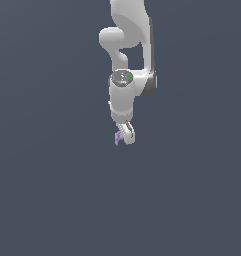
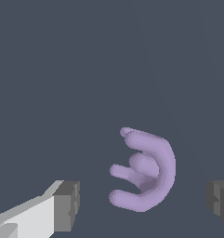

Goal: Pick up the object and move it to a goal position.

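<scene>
The fingers (image 2: 143, 204) are spread wide here, nothing gripped, and the lavender object (image 2: 148, 169) sits right in the gap between the two dark pads. That's the relation everything turns on: in the wrist view the piece lies about midway between the pad (image 2: 220, 200) on one side and the pad (image 2: 67, 204) on the other, touching neither, so by my reading a straight close would meet it about evenly. It is a curved, hook-like piece, its arc bulging toward three o'clock and its stubby prongs pointing toward nine o'clock; the long axis runs roughly twelve to six, across the closing line.

From the exterior view, the object (image 1: 118, 137) peeks out at about nine o'clock from the fingers (image 1: 126, 136), and the arm covers most of it. No goal marker shows in either view. The desk (image 1: 52, 200) is one flat grey field, so whether the piece rests on it is hard to judge. One pad is cut off at the frame edge.
</scene>
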